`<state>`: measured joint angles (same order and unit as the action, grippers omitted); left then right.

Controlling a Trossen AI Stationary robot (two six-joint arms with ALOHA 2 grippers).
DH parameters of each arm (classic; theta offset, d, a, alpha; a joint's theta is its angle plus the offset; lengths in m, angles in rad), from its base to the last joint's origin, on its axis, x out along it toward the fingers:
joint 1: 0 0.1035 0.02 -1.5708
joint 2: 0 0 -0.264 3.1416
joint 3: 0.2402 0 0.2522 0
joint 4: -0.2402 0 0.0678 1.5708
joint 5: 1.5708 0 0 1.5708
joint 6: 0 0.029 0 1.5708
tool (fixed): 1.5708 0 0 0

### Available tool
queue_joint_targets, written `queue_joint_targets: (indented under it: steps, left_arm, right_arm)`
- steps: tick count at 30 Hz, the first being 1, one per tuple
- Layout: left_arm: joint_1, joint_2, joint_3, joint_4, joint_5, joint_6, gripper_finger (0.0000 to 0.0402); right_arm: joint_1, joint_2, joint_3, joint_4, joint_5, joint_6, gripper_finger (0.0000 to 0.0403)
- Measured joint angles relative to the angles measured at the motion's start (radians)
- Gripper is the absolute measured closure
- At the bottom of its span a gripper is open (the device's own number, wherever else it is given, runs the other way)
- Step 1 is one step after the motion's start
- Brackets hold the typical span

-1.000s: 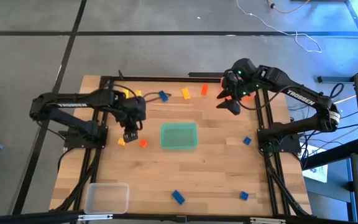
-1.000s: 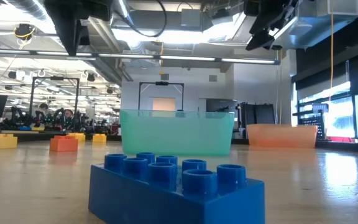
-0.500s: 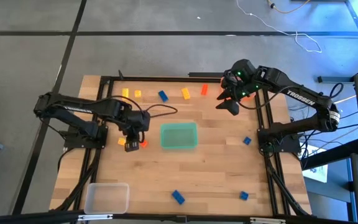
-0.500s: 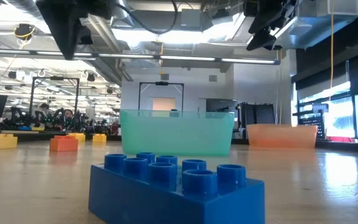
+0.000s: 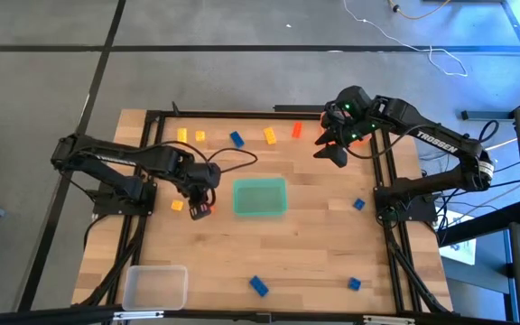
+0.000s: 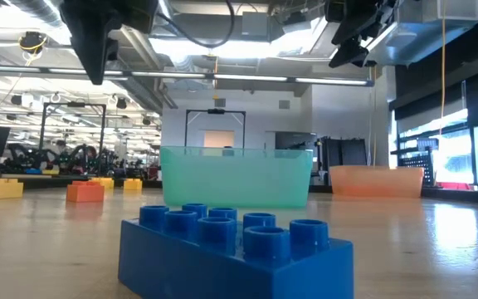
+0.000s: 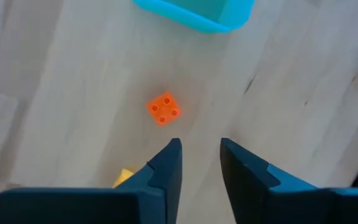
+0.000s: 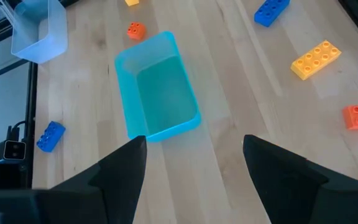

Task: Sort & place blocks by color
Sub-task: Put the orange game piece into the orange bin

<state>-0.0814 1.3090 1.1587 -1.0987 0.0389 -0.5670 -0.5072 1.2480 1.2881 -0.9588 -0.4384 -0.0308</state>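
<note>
Small bricks lie scattered flat on the wooden table. My left gripper hovers open, with a narrow gap, above a small orange-red block. A small yellow block lies close by on the left. My right gripper hangs wide open, high over the far right corner. Yellow, orange-red and blue bricks sit along the far edge. More blue ones lie near the right and near edges.
A green tray stands mid-table, just right of my left gripper. A clear tray sits at the near left corner. An orange tray shows in the low view behind the green one. A blue brick lies between the green tray and the near edge.
My left gripper has moved toward the near edge and then slightly right, toward the green tray, ending over the small orange-red block. The right arm has kept still and no block has moved.
</note>
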Motion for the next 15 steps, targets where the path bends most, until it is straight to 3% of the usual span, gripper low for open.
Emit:
queue_joint_targets:
  steps: [9,15]
  left_arm:
    - [0.001,0.000,0.000,0.010,0.005,-0.012,0.0185]
    - [-0.001,0.004,-0.010,0.036,0.005,0.243,0.0130]
  right_arm:
    - [0.000,0.000,0.000,0.001,0.000,0.001,0.0134]
    - [0.000,0.000,0.000,0.001,0.000,0.000,0.0134]
